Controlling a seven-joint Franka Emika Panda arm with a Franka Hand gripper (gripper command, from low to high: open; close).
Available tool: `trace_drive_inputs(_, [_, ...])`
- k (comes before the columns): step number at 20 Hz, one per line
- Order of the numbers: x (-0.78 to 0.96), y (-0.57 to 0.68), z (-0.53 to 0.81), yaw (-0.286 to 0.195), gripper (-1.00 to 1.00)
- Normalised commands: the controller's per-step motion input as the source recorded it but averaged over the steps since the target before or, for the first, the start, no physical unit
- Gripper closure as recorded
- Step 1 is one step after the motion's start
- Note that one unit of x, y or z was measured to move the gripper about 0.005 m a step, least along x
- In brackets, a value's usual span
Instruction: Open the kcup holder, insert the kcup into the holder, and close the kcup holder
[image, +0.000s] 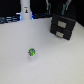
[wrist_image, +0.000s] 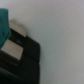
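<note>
The arm (image: 65, 7) shows as light grey gripper fingers with teal pads. It is too blurred to tell cables, screws or markings.

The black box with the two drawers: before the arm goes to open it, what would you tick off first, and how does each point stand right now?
1. kcup holder in sight, upright on the white table: ok.
2. Both drawer fronts look shut, so opening is not yet done: ok.
3. kcup out on the table, apart from the holder: ok.
4. Nothing lies between kcup and holder: ok.
5. Claw open or shut: cannot tell; it shows only in part.
6. Wrist view shows the holder close by, but blurred: cannot tell alignment.
</note>
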Motion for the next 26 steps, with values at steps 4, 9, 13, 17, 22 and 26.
trace_drive_inputs(4, [-0.30,0.60,-0.19,-0.175,-1.00])
trace_drive_inputs(9, [-0.33,0.61,-0.25,-0.166,-1.00])
trace_drive_inputs(13, [-0.34,0.58,-0.27,-0.159,-1.00])
trace_drive_inputs(17, [-0.28,0.49,-0.33,-0.148,-1.00])
trace_drive_inputs(22, [-0.23,0.33,-0.40,-0.148,-1.00])
trace_drive_inputs(26, [-0.09,0.18,-0.32,-0.138,1.00])
